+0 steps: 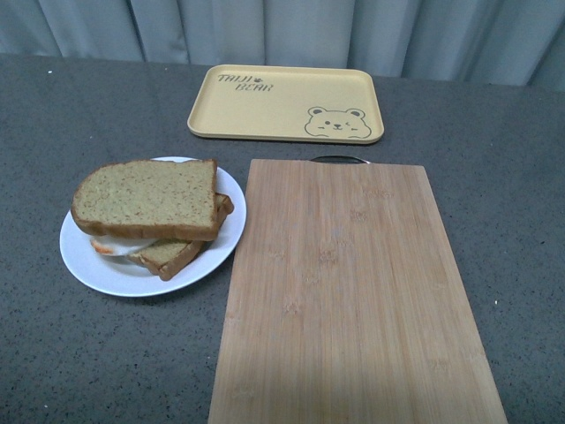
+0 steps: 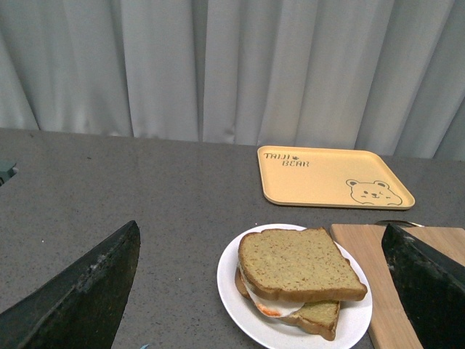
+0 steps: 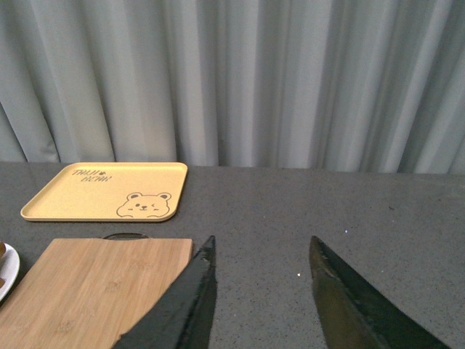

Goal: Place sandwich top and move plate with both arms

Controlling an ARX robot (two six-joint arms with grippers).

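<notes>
The sandwich top (image 1: pixel 146 196) lies stacked on the white plate (image 1: pixel 106 269), beside the cutting board (image 1: pixel 353 283). The left gripper (image 2: pixel 259 227) and right gripper (image 3: pixel 262 240) are held apart, empty. The plate is judged stiff, slippery; opposite rims are best pinched.

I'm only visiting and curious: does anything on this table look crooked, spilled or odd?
Only the stacking is off: the sandwich top sits twisted on the lower slice, whose corner juts out, with egg peeking from one side. All of it is on the plate. Nothing looks spilled or damaged.
</notes>
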